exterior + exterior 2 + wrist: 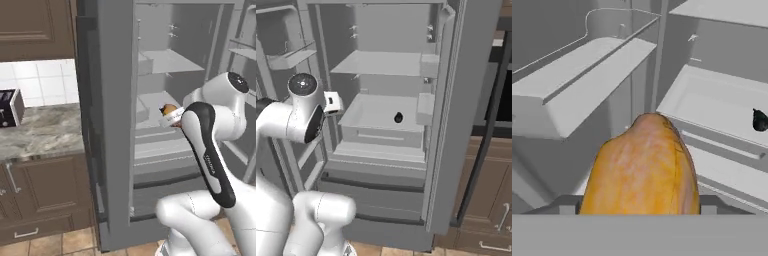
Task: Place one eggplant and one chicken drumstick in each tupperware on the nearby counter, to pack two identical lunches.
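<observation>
Open grey fridge [381,65] interior — golden-orange drumstick [643,167] gripped in the hand [641,212], near-black eggplant [398,117] on the shelf beyond.

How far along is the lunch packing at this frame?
Nothing looks packed yet. In hand: the gripper holds the golden-orange drumstick in front of the open fridge. Left: one near-black eggplant still sits on a fridge shelf; the counter shows a toaster, no tupperwares in view.

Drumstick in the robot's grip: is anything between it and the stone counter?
Yes: the open fridge door stands upright between the golden-orange drumstick, held in front of the fridge, and the counter to its left.
</observation>
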Tool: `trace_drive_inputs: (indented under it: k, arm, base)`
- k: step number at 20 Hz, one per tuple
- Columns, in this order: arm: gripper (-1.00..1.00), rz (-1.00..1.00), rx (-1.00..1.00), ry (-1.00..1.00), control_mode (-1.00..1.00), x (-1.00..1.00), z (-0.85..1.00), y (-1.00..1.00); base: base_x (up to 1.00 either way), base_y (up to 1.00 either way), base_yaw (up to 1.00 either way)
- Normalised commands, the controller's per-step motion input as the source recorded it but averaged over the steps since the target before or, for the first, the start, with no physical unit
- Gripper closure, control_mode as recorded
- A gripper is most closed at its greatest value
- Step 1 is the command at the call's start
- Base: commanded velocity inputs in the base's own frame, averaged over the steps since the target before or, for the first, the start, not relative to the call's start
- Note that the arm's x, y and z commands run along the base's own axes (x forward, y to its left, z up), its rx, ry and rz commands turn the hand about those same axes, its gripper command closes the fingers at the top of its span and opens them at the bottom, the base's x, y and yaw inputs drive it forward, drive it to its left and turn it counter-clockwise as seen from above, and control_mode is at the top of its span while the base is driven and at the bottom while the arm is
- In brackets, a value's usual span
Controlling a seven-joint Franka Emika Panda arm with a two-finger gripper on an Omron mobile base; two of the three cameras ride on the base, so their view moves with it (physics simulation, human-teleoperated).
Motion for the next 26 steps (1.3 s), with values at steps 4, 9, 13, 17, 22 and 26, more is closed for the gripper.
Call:
trace_drive_inputs:
  k: [4,9,13,17,22,26]
  arm:
    - [1.0,0.0,0.0,0.0,1.0,0.0,0.0,0.0]
    - [1.0,0.0,0.0,0.0,1.0,0.0,0.0,0.0]
    - [1.0,0.0,0.0,0.0,1.0,0.0,0.0,0.0]
    - [1.0,0.0,0.0,0.0,1.0,0.0,0.0,0.0]
    - [1.0,0.0,0.0,0.0,1.0,0.0,0.0,0.0]
    - [1.0,0.0,0.0,0.0,1.0,0.0,0.0,0.0]
  base:
    - [-1.0,0.0,-0.05]
    - [-1.0,0.0,-0.07]
    - [-1.0,0.32,-0.04]
    - [-0.87,0.93,0.0]
    - [-0.48,1.0,0.0]
    - [-0.46,1.0,0.01]
